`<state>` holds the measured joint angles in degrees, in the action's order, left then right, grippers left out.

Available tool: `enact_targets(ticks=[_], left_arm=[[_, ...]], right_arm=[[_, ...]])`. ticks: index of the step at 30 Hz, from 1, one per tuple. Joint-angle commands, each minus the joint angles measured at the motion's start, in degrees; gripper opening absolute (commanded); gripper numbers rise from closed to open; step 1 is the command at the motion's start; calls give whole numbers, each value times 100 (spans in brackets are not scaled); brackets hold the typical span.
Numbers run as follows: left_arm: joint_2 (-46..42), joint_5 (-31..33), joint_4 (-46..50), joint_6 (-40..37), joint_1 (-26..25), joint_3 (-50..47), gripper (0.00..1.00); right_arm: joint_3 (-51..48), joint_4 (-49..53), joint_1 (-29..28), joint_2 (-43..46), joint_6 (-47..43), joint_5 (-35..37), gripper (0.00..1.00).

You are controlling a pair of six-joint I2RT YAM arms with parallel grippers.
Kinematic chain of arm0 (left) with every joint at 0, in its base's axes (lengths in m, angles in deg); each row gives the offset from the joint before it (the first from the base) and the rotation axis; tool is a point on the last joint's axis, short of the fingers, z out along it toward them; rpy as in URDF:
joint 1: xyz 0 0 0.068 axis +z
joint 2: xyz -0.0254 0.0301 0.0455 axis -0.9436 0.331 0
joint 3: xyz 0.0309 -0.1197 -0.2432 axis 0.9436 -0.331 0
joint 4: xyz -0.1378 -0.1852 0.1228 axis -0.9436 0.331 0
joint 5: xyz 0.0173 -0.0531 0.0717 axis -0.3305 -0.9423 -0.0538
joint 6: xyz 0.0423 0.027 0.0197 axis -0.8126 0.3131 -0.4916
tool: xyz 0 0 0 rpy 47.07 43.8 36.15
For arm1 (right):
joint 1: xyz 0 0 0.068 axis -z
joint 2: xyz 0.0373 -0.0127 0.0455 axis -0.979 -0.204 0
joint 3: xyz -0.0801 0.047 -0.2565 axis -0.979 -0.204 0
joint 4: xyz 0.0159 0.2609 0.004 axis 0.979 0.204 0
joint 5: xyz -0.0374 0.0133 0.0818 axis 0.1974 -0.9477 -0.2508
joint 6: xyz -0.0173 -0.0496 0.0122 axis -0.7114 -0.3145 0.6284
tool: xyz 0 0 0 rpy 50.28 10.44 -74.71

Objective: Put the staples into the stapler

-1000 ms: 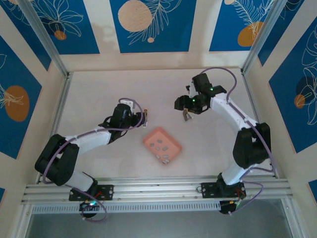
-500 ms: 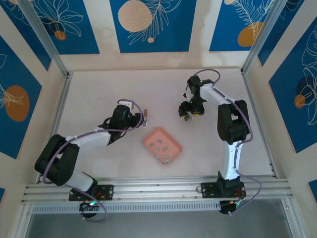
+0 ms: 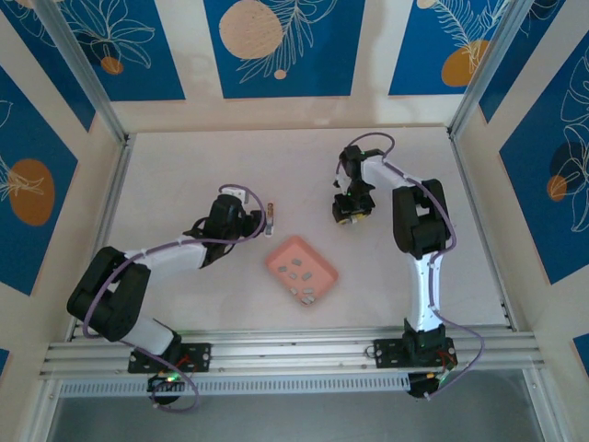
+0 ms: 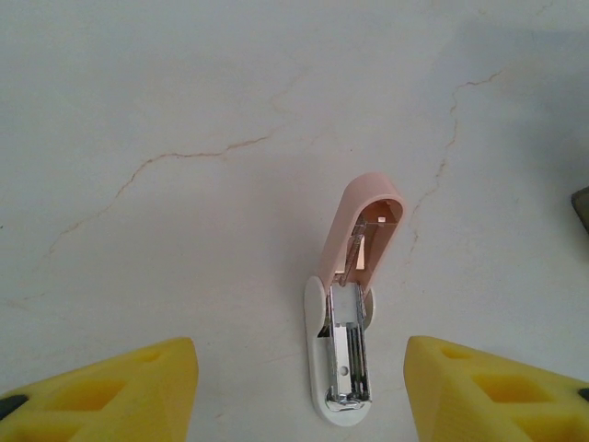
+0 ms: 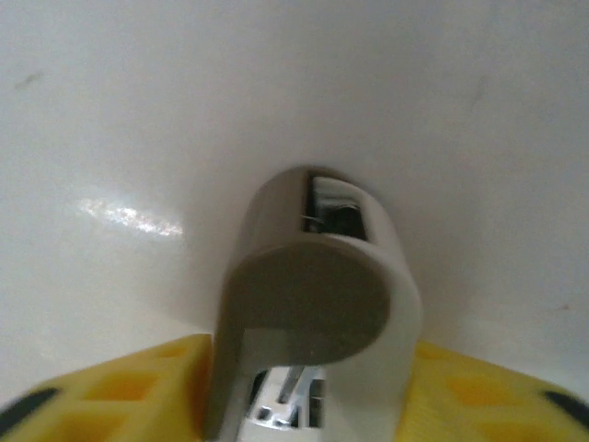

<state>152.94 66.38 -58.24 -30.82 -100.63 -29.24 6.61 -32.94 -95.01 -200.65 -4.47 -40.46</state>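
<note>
Left fingers (image 4: 120, 396) wide; open pink stapler (image 4: 352, 308) centred between them, long axis pointing straight ahead. Right fingers (image 5: 120, 396) clamp grey stapler (image 5: 313, 295).

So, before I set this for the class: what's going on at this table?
Two robot arms are set up to load a stapler. The left gripper hangs open over a pink stapler, which lies on the table with its lid flipped up, and touches nothing. The right gripper is closed on a grey stapler off to the right. The staples lie in the pink tray between the arms.
</note>
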Motion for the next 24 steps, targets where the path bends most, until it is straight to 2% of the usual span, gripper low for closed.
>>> enact_targets(ticks=[1,7,12,17,21,24], left_arm=[[60,-66,-47,-78,75,183,61],[-49,-352,152,-50,78,343,61],[-103,-1235,322,150,89,751,60],[-78,-2238,122,705,80,1138,59],[-52,-2773,-18,1149,72,1333,58],[-35,-3117,-345,1329,7,1355,58]], right_arm=[[19,139,-113,34,-79,117,33],[-520,-460,-141,1065,-102,-180,28],[-1251,-1282,-344,2319,-336,-569,27],[-2335,-2529,-640,3568,-859,-1484,26],[-3055,-3441,-931,4295,-1325,-1774,24],[-3469,-3957,-1203,4641,-1708,-1731,24]])
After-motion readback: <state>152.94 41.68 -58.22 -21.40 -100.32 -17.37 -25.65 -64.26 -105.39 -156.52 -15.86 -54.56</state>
